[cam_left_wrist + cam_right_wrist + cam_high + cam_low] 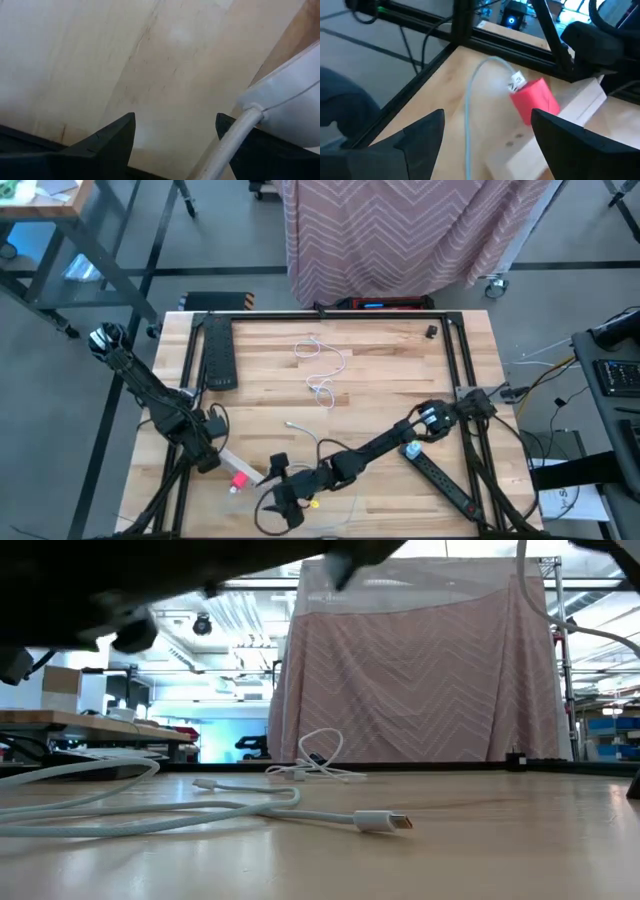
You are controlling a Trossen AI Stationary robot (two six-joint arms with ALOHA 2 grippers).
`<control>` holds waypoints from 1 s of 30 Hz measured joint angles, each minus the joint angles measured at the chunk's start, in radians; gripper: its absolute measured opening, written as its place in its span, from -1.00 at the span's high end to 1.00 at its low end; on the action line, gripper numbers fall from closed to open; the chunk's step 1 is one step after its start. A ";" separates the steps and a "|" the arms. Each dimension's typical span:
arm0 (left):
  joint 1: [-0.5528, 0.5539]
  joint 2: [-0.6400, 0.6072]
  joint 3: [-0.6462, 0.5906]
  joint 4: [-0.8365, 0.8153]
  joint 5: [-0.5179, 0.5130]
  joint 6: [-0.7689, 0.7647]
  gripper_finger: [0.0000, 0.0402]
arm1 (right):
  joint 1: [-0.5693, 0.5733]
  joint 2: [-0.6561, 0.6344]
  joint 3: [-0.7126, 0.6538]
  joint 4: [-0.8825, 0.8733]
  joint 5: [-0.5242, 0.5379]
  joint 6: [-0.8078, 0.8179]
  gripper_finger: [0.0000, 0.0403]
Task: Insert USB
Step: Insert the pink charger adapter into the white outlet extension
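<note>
A red block (pixel 240 480) sits against the long side of a pale flat bar (pixel 228 462) near the table's near edge; in the right wrist view the red block (pixel 536 101) carries a small white tag and a pale cable (pixel 469 120) arcs from it. My right gripper (pixel 285 498) hovers open just right of it, fingers either side of that cable (pixel 487 145). My left gripper (pixel 208 454) is open over the bar's left end; its wrist view (pixel 175 135) shows a white body with a cord (pixel 280 107) beside one finger. A loose white USB plug (pixel 384 822) lies on the table.
A coiled white cable (pixel 322 366) lies mid-table, and another cable end (pixel 292 424) nearer. One black power strip (pixel 218 352) lies at the far left, a second (pixel 442 478) at the near right. A black frame (pixel 330 314) borders the table; a patterned curtain (pixel 420 670) hangs behind.
</note>
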 joint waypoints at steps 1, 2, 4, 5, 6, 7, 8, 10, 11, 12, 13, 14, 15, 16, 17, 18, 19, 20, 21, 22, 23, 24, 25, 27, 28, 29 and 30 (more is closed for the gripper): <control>0.000 0.000 0.000 0.002 0.000 -0.005 -0.32 | -0.003 0.024 0.038 -0.021 0.012 0.011 -0.44; 0.000 0.000 0.000 0.003 0.002 -0.006 -0.32 | -0.004 0.052 0.078 -0.024 0.041 0.022 -0.43; 0.002 0.000 0.000 0.010 0.006 -0.010 -0.31 | -0.005 0.094 0.146 -0.060 0.126 0.028 -0.41; 0.002 -0.001 0.000 0.011 0.008 -0.010 -0.31 | -0.005 0.113 0.180 -0.077 0.141 0.017 -0.40; 0.002 0.000 0.000 0.013 0.011 -0.010 -0.30 | -0.005 0.127 0.213 -0.107 0.149 0.004 -0.40; 0.002 0.000 0.000 0.014 0.014 -0.011 -0.29 | -0.005 0.140 0.248 -0.135 0.153 -0.015 -0.40; 0.002 0.000 0.000 0.014 0.017 -0.011 -0.29 | -0.008 0.154 0.282 -0.160 0.154 -0.024 -0.41; 0.002 0.000 0.000 0.016 0.023 -0.013 -0.28 | -0.012 0.183 0.340 -0.202 0.150 -0.029 -0.42; 0.002 0.000 0.000 0.017 0.023 -0.016 -0.27 | -0.016 0.199 0.365 -0.230 0.150 -0.029 -0.43; 0.002 0.000 0.000 0.017 0.023 -0.019 -0.27 | -0.021 0.214 0.389 -0.257 0.154 -0.028 -0.44; 0.002 0.000 0.000 0.017 0.023 -0.023 -0.27 | -0.023 0.226 0.404 -0.290 0.157 -0.015 -0.45; 0.003 0.000 0.000 0.018 0.026 -0.027 -0.26 | -0.028 0.236 0.415 -0.319 0.159 0.007 -0.45; 0.003 0.000 -0.001 0.017 0.031 -0.034 -0.26 | -0.033 0.242 0.423 -0.338 0.163 0.042 -0.45; 0.003 0.000 -0.001 0.020 0.031 -0.036 -0.26 | -0.039 0.241 0.425 -0.361 0.162 0.084 -0.45; 0.003 0.000 -0.001 0.022 0.030 -0.036 -0.27 | -0.045 0.240 0.425 -0.379 0.160 0.133 -0.44; 0.004 0.000 -0.001 0.022 0.027 -0.033 -0.27 | -0.053 0.240 0.425 -0.399 0.155 0.186 -0.42; 0.003 0.000 -0.001 0.021 0.025 -0.022 -0.28 | -0.063 0.239 0.425 -0.421 0.147 0.242 -0.40; 0.003 0.000 -0.001 0.016 0.018 -0.012 -0.29 | -0.074 0.237 0.425 -0.448 0.136 0.288 -0.37; 0.003 0.000 -0.001 0.013 0.001 0.007 -0.30 | -0.086 0.234 0.426 -0.469 0.120 0.318 -0.33; 0.003 0.000 -0.002 0.009 -0.022 0.027 -0.31 | -0.096 0.230 0.426 -0.483 0.099 0.345 -0.29; 0.003 0.000 -0.002 0.007 -0.051 0.052 -0.32 | -0.105 0.228 0.426 -0.491 0.077 0.367 -0.25; 0.003 0.000 -0.002 0.004 -0.083 0.081 -0.33 | -0.113 0.228 0.426 -0.496 0.059 0.391 -0.21; 0.002 0.000 -0.002 0.001 -0.116 0.112 -0.34 | -0.118 0.227 0.426 -0.502 0.049 0.416 -0.16; 0.003 0.001 -0.003 0.001 -0.194 0.173 -0.36 | -0.127 0.225 0.426 -0.520 0.037 0.453 -0.07; 0.002 0.001 -0.003 0.000 -0.228 0.206 -0.36 | -0.129 0.224 0.426 -0.530 0.038 0.465 -0.03; 0.002 0.001 -0.003 -0.003 -0.268 0.231 -0.36 | -0.131 0.222 0.426 -0.545 0.044 0.478 0.03; 0.003 0.001 -0.003 -0.009 -0.302 0.253 -0.36 | -0.134 0.221 0.426 -0.558 0.047 0.489 0.08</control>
